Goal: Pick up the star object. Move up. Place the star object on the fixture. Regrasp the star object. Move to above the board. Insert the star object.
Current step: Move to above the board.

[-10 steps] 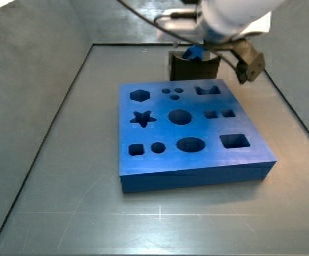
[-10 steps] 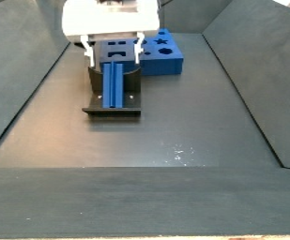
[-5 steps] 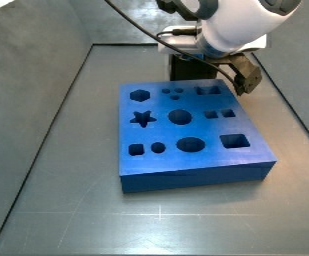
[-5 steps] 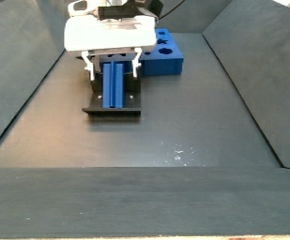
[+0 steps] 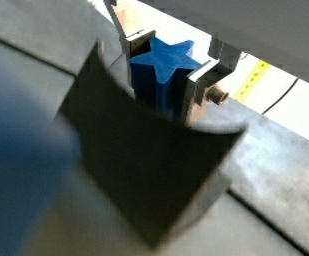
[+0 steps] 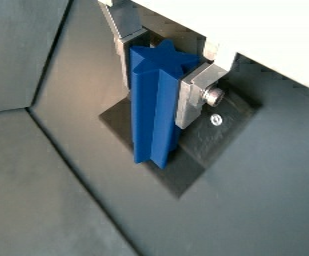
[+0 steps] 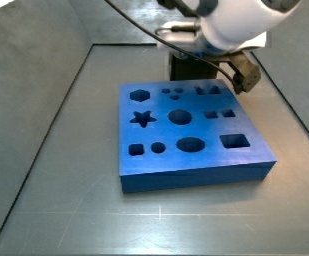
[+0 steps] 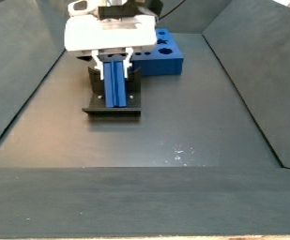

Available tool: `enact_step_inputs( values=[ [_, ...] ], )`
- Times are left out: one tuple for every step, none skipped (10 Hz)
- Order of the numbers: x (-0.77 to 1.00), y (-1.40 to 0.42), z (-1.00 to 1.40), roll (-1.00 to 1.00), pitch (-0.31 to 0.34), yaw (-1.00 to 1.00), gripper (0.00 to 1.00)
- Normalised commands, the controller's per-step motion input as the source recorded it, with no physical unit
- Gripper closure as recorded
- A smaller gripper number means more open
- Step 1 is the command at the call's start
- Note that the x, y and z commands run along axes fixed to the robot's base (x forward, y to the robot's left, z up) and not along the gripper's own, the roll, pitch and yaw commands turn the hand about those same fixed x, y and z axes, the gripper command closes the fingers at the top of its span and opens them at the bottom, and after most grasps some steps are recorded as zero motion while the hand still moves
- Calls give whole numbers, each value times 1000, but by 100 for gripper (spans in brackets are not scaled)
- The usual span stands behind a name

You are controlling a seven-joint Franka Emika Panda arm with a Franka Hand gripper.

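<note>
**Ana:** Two silver fingers (image 6: 194, 88) are pressed against the sides of the star object (image 6: 154, 100), one on each flank, so the gripper (image 6: 158, 78) is clamped on it. In a wrist view the blue star-shaped end face (image 5: 166, 60) shows right between the plates.

**Ben:** And where does the piece sit?

**Ana:** On the fixture (image 8: 111, 97). In a side view the blue bar (image 8: 114, 82) stands upright in the dark bracket, with the gripper (image 8: 114, 64) at its top end, under the white wrist housing. In a wrist view the bar runs down onto the dark base plate (image 6: 204, 150), touching it.

**Ben:** What about the board?

**Ana:** The board (image 7: 194, 135) lies flat on the grey floor, with its star, hexagon, circle and square holes all showing. In that side view the fixture (image 7: 186, 68) stands just beyond the board's far edge, and the gripper (image 7: 232, 68) is over it, largely covered by the white arm; the star object cannot be made out there. In a side view from the opposite end, the board (image 8: 167, 54) sits just behind and beside the fixture.
</note>
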Motion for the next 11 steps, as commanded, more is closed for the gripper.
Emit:
enact_step_inputs(
  values=[
    [-287,-36,1000,120,85,-224,100],
    [-269,-28,1000,58,109,-144,100],
    [-263,-28,1000,41,129,-114,100],
    [-252,-30,1000,8,167,-55,100],
    [-239,-29,1000,-15,185,-11,100],
    [-223,-28,1000,-44,187,50,100],
    [-215,-29,1000,-44,170,84,100],
    [-202,-28,1000,-45,123,120,100],
    [-197,-27,1000,-45,99,130,100],
    [-184,-26,1000,-47,50,136,100],
    [-176,-24,1000,-46,15,133,100]
  ],
)
